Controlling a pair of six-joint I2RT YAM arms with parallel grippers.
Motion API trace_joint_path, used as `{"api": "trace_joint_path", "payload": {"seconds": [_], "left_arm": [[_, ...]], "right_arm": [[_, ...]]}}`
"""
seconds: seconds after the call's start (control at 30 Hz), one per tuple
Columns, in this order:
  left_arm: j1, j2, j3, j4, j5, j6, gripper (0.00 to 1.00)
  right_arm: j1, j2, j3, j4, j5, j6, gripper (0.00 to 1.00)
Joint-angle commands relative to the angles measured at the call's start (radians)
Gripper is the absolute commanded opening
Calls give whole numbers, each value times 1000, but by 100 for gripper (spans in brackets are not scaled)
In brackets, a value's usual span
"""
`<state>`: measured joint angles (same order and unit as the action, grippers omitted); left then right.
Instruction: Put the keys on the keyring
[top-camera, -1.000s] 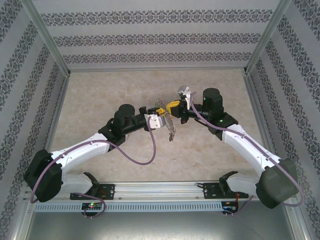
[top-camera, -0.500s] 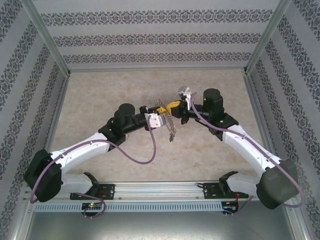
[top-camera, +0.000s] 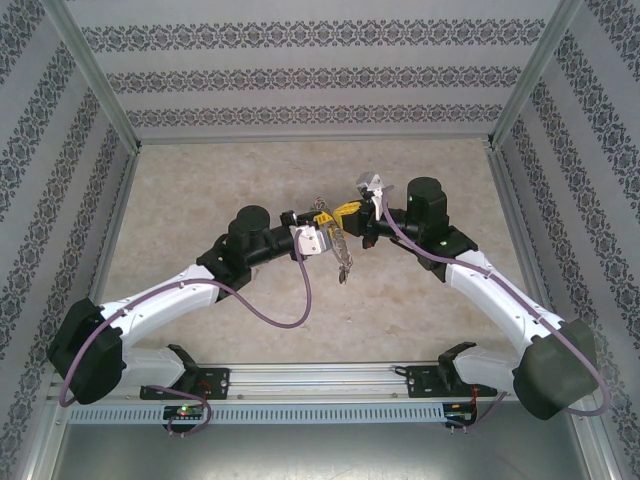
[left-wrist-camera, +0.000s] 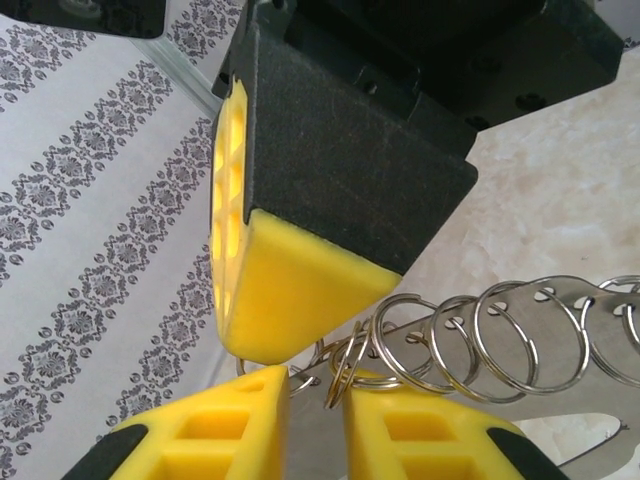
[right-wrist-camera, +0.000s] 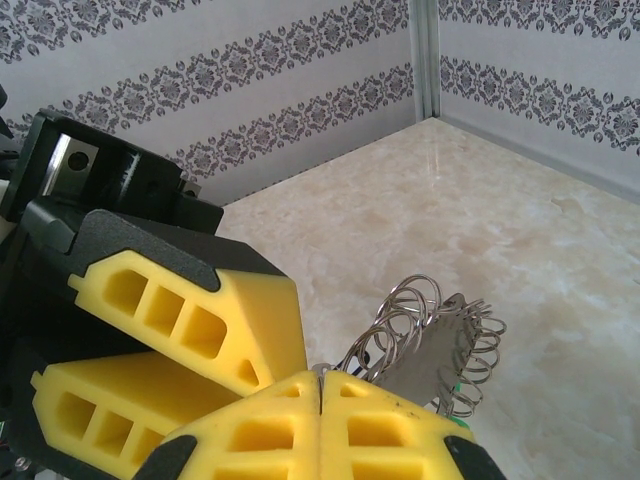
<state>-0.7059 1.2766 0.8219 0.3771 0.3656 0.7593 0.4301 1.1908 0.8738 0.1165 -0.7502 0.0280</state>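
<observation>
**Inspector:** Station and arms?

**Assessor:** One marbled bench (top-camera: 200, 200). The left arm (top-camera: 170, 295) and right arm (top-camera: 500, 290) both reach in and meet above the bench's middle, a little toward the far edge.

**Inspector:** Grip status?

**Assessor:** On the left end effector (left-wrist-camera: 316, 400) the fingers are drawn in to a narrow slot with ring wire crossing it. I judge it still closing. On the right end effector (right-wrist-camera: 320, 385) the pads are pressed flush together. Whether anything thin is pinched there cannot be told.

**Inspector:** The relation governing the next move?

**Assessor:** The keyring is off the bench, carried where the two tips meet. From overhead its long axis runs from that point toward the near edge, hanging. In the left wrist view the coil of small rings (left-wrist-camera: 440, 372) trails right of the fingertips. In the right wrist view it rises just beyond the tips, with a green tag (right-wrist-camera: 457, 393) low in it. Both arms are at it, and the right is nearer. Threading, I judge, needs the left tip closed on the wire at its slot.

**Inspector:** Change over the last second?

**Assessor:** Slight. The left wrist has edged toward the far edge, and the keyring hangs much as it did
</observation>
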Motion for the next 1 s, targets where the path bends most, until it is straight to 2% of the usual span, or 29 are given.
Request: {"api": "trace_joint_path", "payload": {"seconds": [0.0,0.43,0.63,0.77,0.97], "left_arm": [[-11,3,35,-22,26,7,20],[-11,22,38,-41,40,12,17],[-10,20,45,-41,46,16,11],[-11,21,46,-48,45,23,0],[-10,1,49,-72,34,33,0]], "right_arm": [[11,-28,-2,44,-31,-1,0],[18,-29,1,41,-38,-4,0],[19,-26,-1,39,-36,-7,0],[21,-24,-7,43,-33,-7,0],[16,-29,-19,15,-15,-39,0]]}}
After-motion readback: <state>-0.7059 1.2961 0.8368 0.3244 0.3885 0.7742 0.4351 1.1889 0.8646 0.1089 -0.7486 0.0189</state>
